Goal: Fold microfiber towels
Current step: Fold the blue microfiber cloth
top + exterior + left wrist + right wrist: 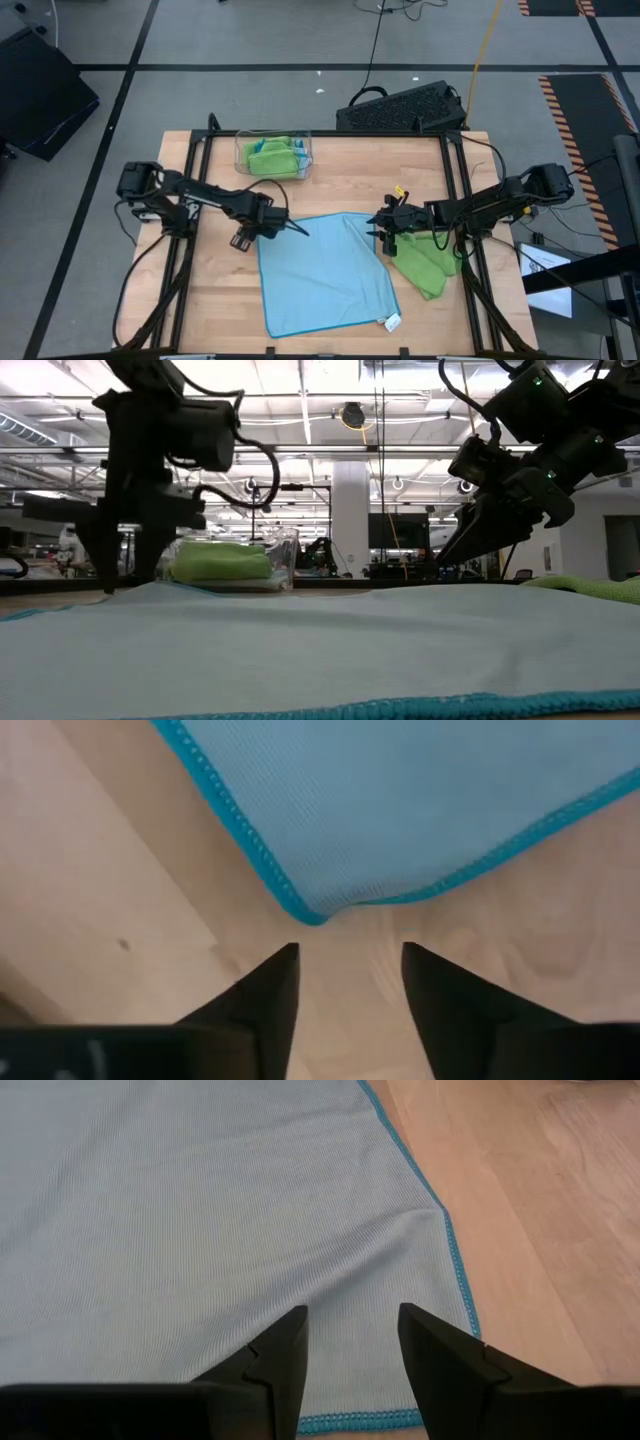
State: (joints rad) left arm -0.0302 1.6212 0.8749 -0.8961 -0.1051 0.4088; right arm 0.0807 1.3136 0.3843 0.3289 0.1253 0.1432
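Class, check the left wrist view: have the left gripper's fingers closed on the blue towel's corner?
No: the left gripper has both fingers apart over bare wood, with the blue towel corner just ahead of the tips.

arms: two, dark, jointed, slim links
left gripper (297, 230): black, two tapered pointed fingers (262, 1000)
right gripper (374, 228): black, yellow tag above
cables: black, looped beside the wrists

A wooden table (330, 170) occupies the frame centre, a clear plastic tray (305, 160) sits at its upper left, and a black case (402, 108) lies above its upper edge.
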